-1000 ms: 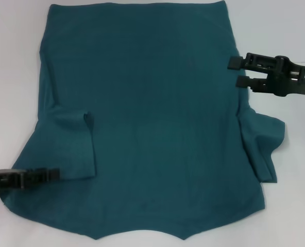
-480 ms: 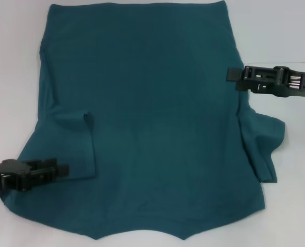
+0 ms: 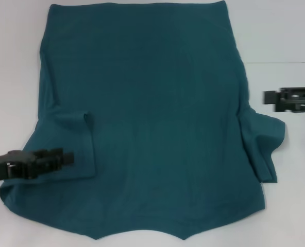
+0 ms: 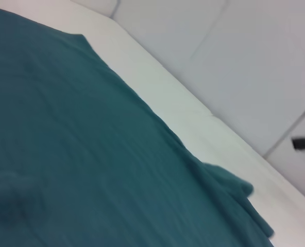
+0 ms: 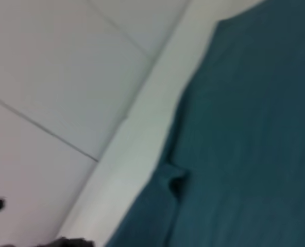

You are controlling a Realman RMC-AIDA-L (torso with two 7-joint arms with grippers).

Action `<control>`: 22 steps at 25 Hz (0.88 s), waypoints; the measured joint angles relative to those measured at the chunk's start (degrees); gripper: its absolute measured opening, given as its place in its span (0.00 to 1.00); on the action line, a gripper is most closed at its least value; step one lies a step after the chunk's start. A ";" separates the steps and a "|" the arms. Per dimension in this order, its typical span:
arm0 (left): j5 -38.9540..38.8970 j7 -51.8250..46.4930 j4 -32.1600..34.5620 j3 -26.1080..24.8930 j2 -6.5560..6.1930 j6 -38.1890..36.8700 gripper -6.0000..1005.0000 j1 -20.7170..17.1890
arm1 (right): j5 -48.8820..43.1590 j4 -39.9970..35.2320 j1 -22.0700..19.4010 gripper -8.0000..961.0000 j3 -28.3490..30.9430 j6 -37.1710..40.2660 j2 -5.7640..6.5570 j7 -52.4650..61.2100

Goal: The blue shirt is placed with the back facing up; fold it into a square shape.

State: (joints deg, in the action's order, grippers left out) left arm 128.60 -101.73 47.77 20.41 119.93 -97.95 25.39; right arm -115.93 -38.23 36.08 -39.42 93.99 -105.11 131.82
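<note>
Shirt (image 3: pixel 152 118) flat, back up; left end effector (image 3: pixel 65 157) part open over sleeve; right end effector (image 3: pixel 268 96) state unclear.

Left hand (image 3: pixel 67 158) low at the left, right hand (image 3: pixel 266 97) far right

blue shirt (image 3: pixel 152 118): soft matt cloth, fine knit, faint wrinkles, stitched hem along near edge
table (image 3: pixel 281 41): smooth white, matt, faint sheen
left gripper (image 3: pixel 65 158): black matt hard plastic
right gripper (image 3: pixel 268 96): black matt plastic, ridged
</note>
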 joint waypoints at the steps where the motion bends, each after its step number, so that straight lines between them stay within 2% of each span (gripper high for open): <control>1: -0.58 -0.62 0.00 0.00 -0.01 0.39 0.52 0.03 | -0.50 -1.31 -0.81 0.96 0.31 0.16 0.61 2.05; 4: -1.78 -2.19 0.06 0.00 0.07 1.53 0.52 0.14 | -3.02 -3.88 -2.48 0.96 2.18 0.07 1.60 6.85; 7: -2.37 -3.05 -0.05 0.01 0.23 2.42 0.51 0.54 | -6.90 -4.53 -3.47 0.96 5.31 -0.31 1.92 9.85; 13: -3.73 -3.11 -0.47 -0.02 0.50 3.33 0.51 0.78 | -12.73 -0.97 -3.47 0.96 6.49 -2.85 1.44 11.04; 22: -3.89 -3.13 -0.49 -0.02 0.90 3.60 0.51 0.80 | -14.43 1.79 -2.93 0.96 6.02 -7.63 0.85 13.12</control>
State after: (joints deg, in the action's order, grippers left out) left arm 124.71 -104.85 47.28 20.39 120.83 -94.35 26.20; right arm -130.36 -36.44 33.15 -33.40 86.36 -104.27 144.94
